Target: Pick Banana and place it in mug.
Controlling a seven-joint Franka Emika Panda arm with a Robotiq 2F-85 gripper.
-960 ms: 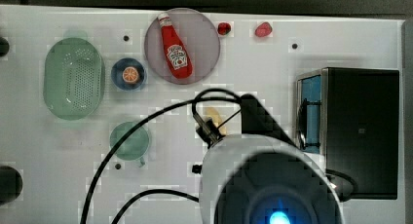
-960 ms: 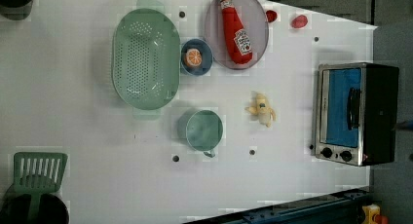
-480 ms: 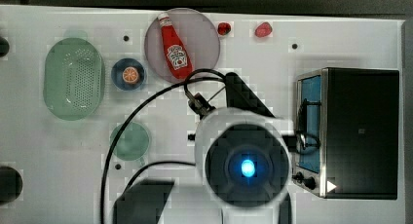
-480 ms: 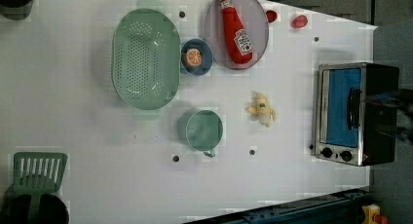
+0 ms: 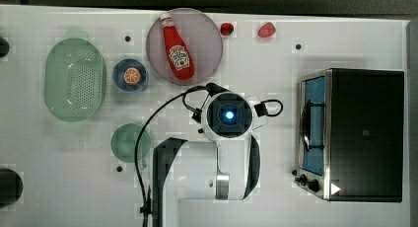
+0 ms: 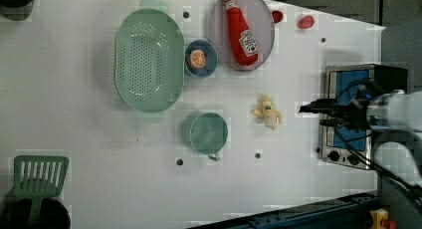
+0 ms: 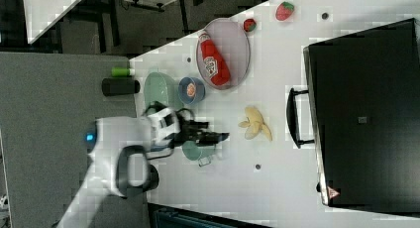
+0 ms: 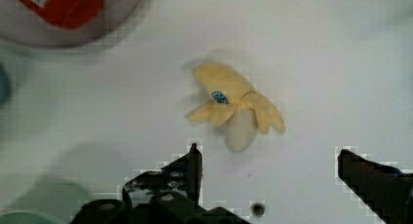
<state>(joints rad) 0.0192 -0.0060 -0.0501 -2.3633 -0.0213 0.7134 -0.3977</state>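
Note:
The banana (image 8: pixel 234 107) is a small pale yellow piece with its peel splayed, lying on the white table (image 6: pixel 74 134). In the wrist view my gripper (image 8: pixel 270 160) is open, its dark fingers (image 8: pixel 192 165) wide apart and nothing between them; the banana lies just beyond the gap. In the left view the banana (image 6: pixel 267 112) sits to the right of the pale green mug (image 6: pixel 209 133), with the gripper (image 6: pixel 318 115) raised further right. The right view has the gripper (image 7: pixel 218 136) between the mug (image 7: pixel 190 151) and the banana (image 7: pixel 255 123). My arm (image 5: pixel 229 114) hangs right of the mug (image 5: pixel 129 142).
A toaster oven (image 5: pixel 355 133) stands at the top view's right. A plate (image 5: pixel 209 44) with a red ketchup bottle (image 5: pixel 177 52), a blue bowl (image 5: pixel 130 75) holding an orange slice and a green colander (image 5: pixel 74 79) line the far side. Two red fruits (image 5: pixel 266 29) lie beyond.
My arm has swung up and across the top view to hang over the banana's spot. In the left view the gripper has come in from the right. The banana and mug lie unmoved.

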